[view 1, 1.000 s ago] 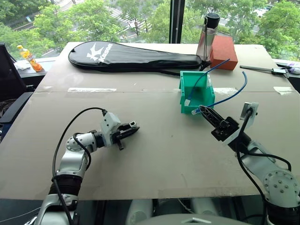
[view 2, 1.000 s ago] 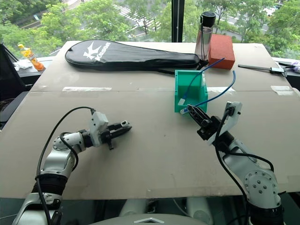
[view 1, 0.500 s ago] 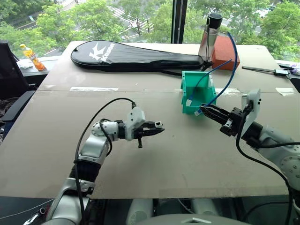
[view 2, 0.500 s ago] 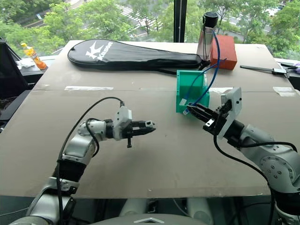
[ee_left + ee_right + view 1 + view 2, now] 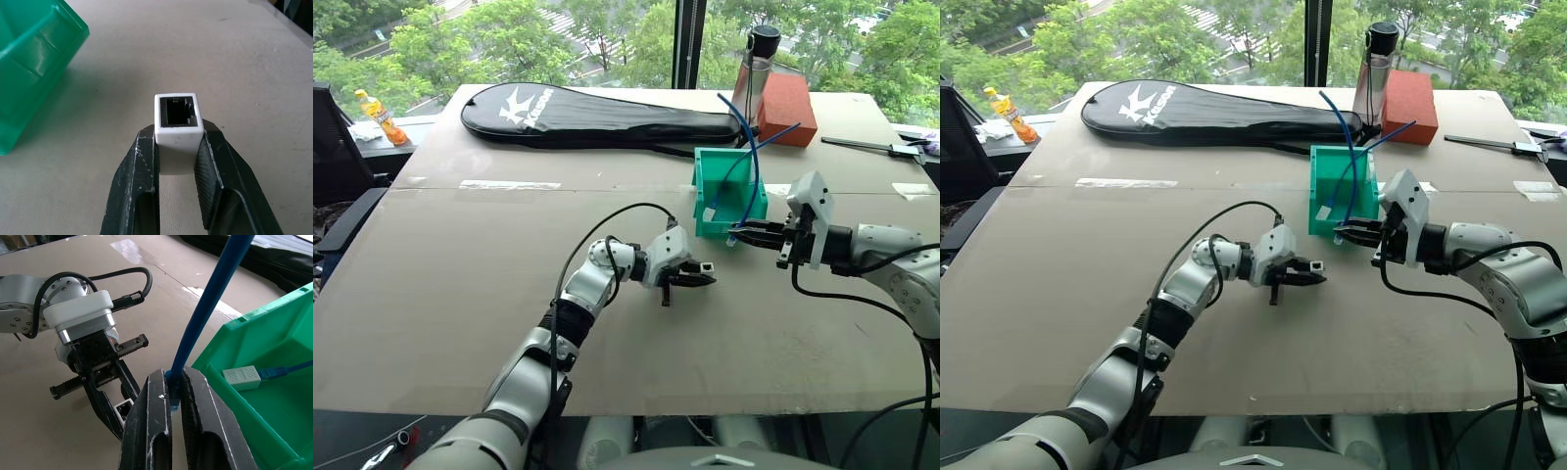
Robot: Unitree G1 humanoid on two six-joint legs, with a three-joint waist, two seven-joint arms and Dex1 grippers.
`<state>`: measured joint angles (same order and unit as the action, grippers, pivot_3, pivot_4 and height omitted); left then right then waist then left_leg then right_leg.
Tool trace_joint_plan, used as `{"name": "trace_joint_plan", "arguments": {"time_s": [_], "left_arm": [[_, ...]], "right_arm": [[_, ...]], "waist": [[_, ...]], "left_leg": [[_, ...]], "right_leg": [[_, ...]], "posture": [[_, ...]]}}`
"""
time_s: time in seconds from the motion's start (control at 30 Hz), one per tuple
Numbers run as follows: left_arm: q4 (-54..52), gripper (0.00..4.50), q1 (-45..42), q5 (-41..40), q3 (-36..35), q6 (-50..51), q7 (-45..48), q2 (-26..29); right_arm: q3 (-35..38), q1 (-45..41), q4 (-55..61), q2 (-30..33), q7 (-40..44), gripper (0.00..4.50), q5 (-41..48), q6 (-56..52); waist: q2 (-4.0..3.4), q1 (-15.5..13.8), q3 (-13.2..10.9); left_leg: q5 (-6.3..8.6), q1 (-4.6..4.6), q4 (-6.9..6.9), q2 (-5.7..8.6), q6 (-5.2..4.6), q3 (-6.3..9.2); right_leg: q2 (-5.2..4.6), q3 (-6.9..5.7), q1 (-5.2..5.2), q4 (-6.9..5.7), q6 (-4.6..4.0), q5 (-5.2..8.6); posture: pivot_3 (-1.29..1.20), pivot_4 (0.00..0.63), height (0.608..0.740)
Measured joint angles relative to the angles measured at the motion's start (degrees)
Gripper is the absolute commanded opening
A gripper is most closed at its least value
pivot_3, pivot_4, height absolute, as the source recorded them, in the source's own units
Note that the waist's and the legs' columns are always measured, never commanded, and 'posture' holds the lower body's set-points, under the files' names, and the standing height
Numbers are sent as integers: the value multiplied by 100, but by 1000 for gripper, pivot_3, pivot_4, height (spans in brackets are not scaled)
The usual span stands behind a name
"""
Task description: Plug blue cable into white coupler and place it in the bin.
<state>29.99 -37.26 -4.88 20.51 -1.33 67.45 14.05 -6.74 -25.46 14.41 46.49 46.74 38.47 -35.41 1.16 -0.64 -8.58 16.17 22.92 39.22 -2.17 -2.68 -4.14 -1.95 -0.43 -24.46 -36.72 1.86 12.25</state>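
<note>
Left gripper point(image 5: 178, 161): clamped on white coupler point(image 5: 178, 125)
Right gripper point(image 5: 176, 396): pinching blue cable point(image 5: 208, 308)
Risk: plug misses socket — misalignment, floppy cable

Bare table point(image 5: 509, 294) lies open between the left gripper point(image 5: 697, 279) and the right gripper point(image 5: 744, 235). The bin point(image 5: 729, 201) stands just behind that gap. Farther back, the racket case point(image 5: 597, 116), bottle point(image 5: 759, 69) and red block point(image 5: 786, 98) crowd the far edge.

White "Kason" lettering on black racket cover point(image 5: 597, 119)
</note>
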Motion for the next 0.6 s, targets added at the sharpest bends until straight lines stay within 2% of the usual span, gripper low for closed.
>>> {"name": "trace_joint_plan", "arguments": {"time_s": [0.27, 0.6], "left_arm": [[180, 375, -86, 220, 31, -287, -130, -102], [147, 375, -74, 250, 28, -310, -124, -91]], "right_arm": [[-597, -300, -389, -297, 821, 0, -723, 223], [-702, -332, -617, -695, 1223, 0, -1344, 573]], "waist": [[0, -12, 0], [0, -9, 0]], "left_leg": [[0, 2, 3, -3, 0, -1], [0, 0, 5, -2, 0, -1]], "right_leg": [[-5, 0, 0, -1, 1, -1], [-5, -1, 0, -5, 0, -1]], "posture": [[0, 150, 740], [0, 150, 740]]}}
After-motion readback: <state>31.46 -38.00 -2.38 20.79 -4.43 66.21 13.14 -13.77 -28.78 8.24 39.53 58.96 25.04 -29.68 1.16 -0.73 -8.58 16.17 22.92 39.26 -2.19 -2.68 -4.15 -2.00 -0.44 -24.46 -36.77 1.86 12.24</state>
